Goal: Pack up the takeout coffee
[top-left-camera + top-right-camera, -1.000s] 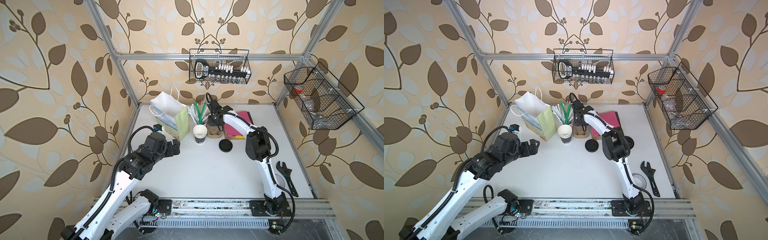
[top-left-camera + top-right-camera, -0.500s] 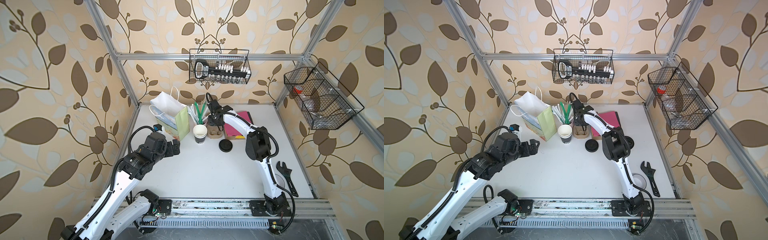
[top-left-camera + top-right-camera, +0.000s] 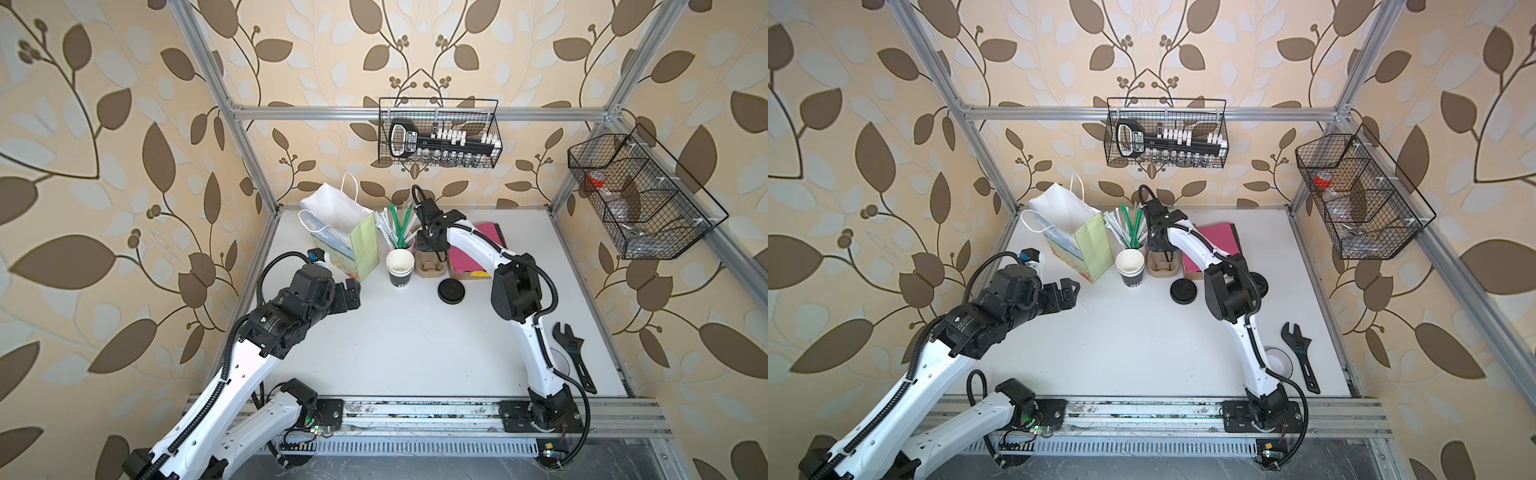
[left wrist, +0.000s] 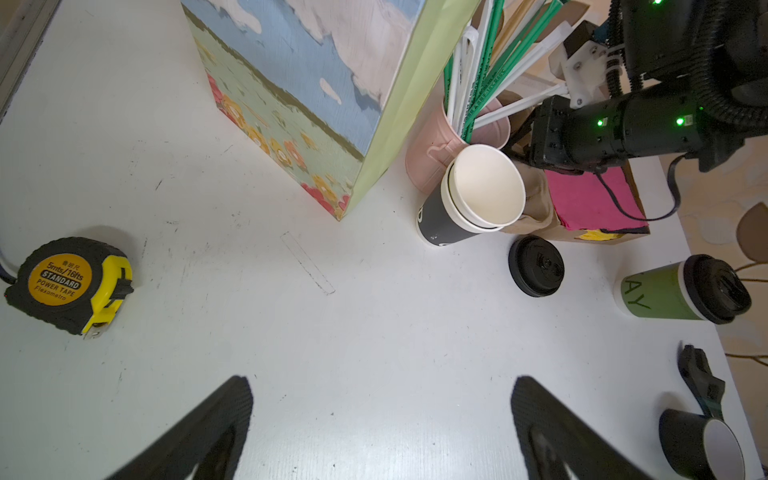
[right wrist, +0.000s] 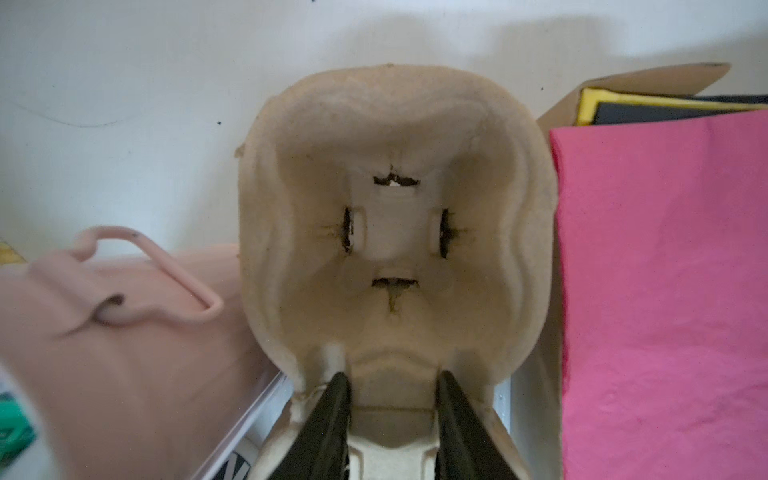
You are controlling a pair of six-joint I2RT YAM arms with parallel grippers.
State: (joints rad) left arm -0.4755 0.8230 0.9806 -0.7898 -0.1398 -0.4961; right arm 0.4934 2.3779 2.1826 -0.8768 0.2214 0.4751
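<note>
- Left gripper (image 4: 382,386) — jaws wide apart, holding nothing, above the table (image 4: 332,332) near the bag (image 4: 316,83).
- Right gripper (image 5: 392,378) clamped on the middle ridge of the carrier (image 5: 395,124).
- Coffee (image 4: 660,293), a green cup with a black lid, sits on the table just beyond a loose lid (image 4: 536,266) — apart from the carrier.

Tape meas. (image 4: 68,284), wrench (image 3: 575,359), straws (image 3: 398,224), loose lid (image 3: 451,291).
</note>
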